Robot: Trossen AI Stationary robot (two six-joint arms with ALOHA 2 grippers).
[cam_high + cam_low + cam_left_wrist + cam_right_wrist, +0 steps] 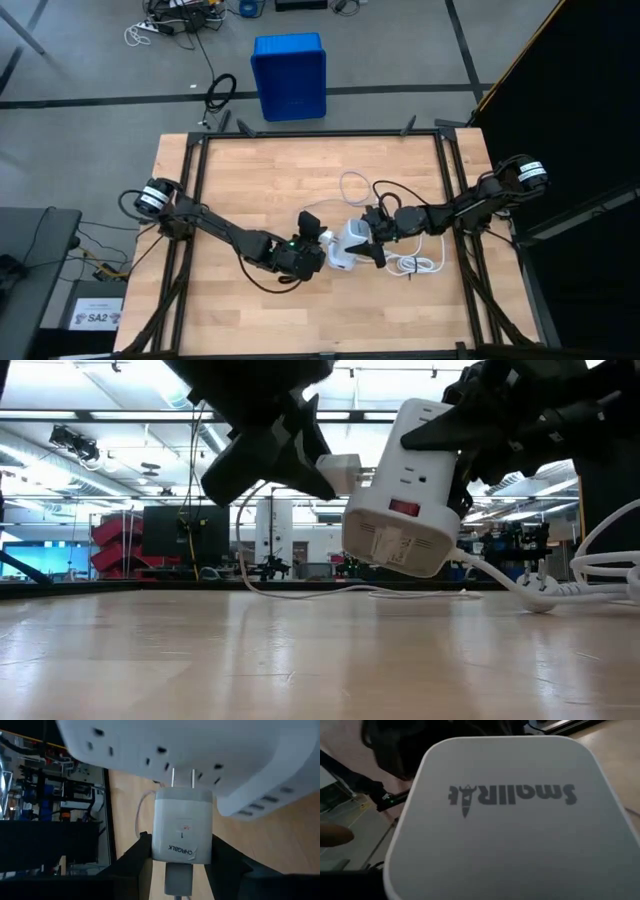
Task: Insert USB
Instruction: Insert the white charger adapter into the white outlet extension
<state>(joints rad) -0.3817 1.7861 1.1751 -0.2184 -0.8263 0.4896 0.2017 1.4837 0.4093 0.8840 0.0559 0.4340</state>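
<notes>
Wooden planks cover the bench (250,180), and both arms meet just right of its middle. From the left, the left pincer (180,857) is clenched on a small white charger cube (181,832), its two prongs pointing at the outlet face of a square white box (405,490) and standing just short of the slots. From the right, the right pincer (372,237) grasps that box and holds it tilted, clear of the bench; a red switch shows on one of its sides. The USB cable (352,184) lies loosely curled on the wood on the far side of the two pincers, near them, one end running to the cube in the left pincer. The box's thicker cord (418,265) sits bundled on the bench, nearer than the right arm. Beyond the bench's far edge a blue crate (289,76) stands on the floor.
</notes>
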